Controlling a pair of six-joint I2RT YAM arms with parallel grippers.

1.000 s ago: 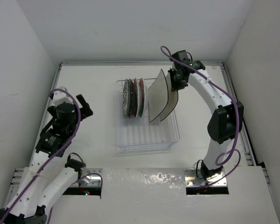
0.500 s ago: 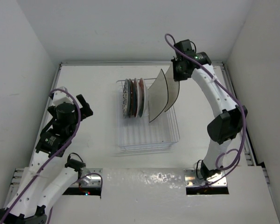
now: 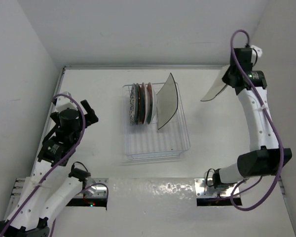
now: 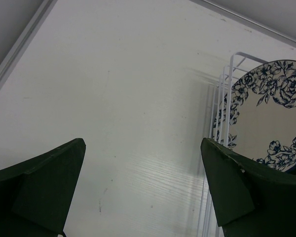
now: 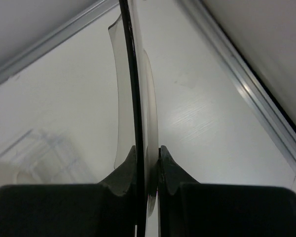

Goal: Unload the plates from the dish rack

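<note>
Right claw (image 5: 147, 153) clamped on the edge of one square plate (image 5: 137, 74), fingers pinching it from both sides; the wrist view shows the plate edge-on, dark back to the left, pale face to the right. From the top view this claw (image 3: 233, 79) sits high near the back right corner and the held square plate (image 3: 214, 90) hangs tilted just left of it, over the worktop (image 3: 212, 128) and well apart from the dish rack (image 3: 158, 148). In the rack: a second square plate (image 3: 167, 101) leaning upright in the right half, and about six round plates standing on edge in a row at the back left, packed close: white floral plate (image 3: 133, 104) leftmost, dark teal plate (image 3: 141, 102) in the middle, red-patterned plate (image 3: 149, 101) on the right. Left claw (image 4: 142, 148) is spread wide, nothing between the fingers. It points over bare worktop toward the rack's left side, with the floral plate's face showing through the wires. From the top view, left claw (image 3: 89, 112) is well left of the rack, not touching it.
</note>
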